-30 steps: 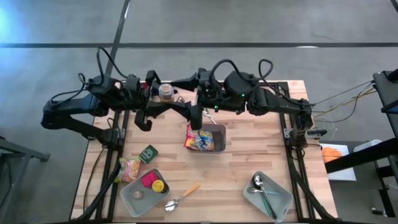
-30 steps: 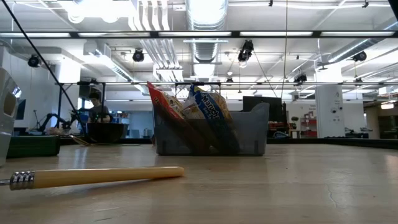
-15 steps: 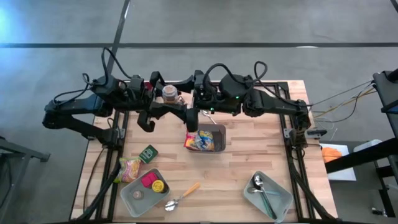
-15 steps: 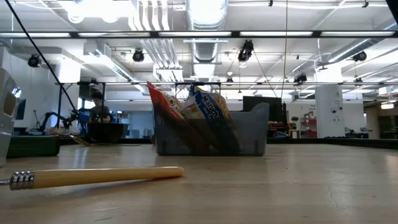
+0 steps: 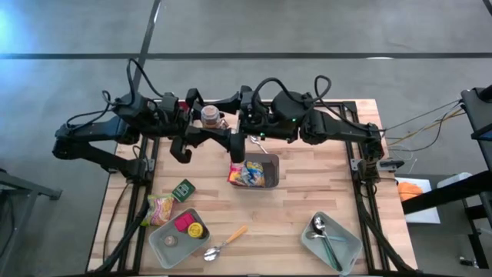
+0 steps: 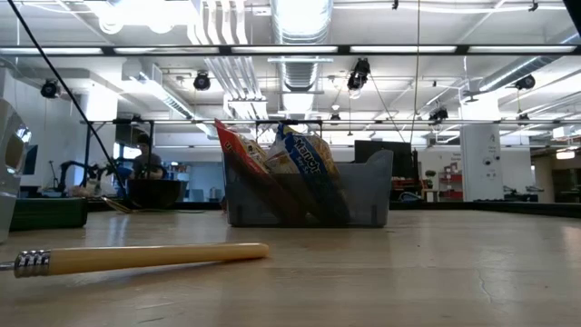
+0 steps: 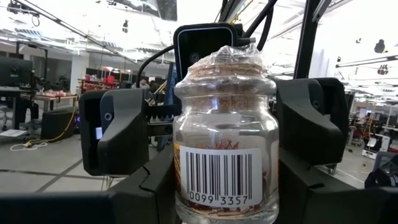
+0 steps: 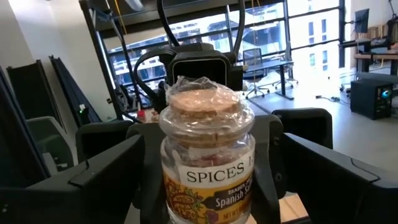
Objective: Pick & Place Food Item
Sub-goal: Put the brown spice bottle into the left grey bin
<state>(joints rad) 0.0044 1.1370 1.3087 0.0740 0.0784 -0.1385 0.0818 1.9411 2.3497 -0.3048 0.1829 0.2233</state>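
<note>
From the left of my overhead view: the left arm reaches in level, well above the back of the table (image 5: 323, 211), and its left gripper (image 5: 201, 117) is clenched on a spice jar (image 5: 207, 115). In the left wrist view that jar (image 7: 225, 140) stands upright, cork stopper up, barcode toward the lens, a finger (image 7: 118, 137) pressed on each side.

Moving right, the right gripper (image 5: 224, 120) meets the jar from the opposite direction. In the right wrist view its fingers (image 8: 112, 171) stand spread, flanking the jar (image 8: 208, 162) at either side; I see no contact, so I record it as released and not bearing the load.

The relation that matters: the jar sits directly between the two grippers, long axis vertical, both wrists level and facing each other. I judge this a mid-air handover, the left arm carrying, the right arm equally near and placed to close on the glass.

Further right and nearer me, the grey bin (image 5: 265, 171) with snack packets (image 5: 246, 174) lies just below the right arm, the likely drop point. The trays and the spoon at the front play no part.
</note>
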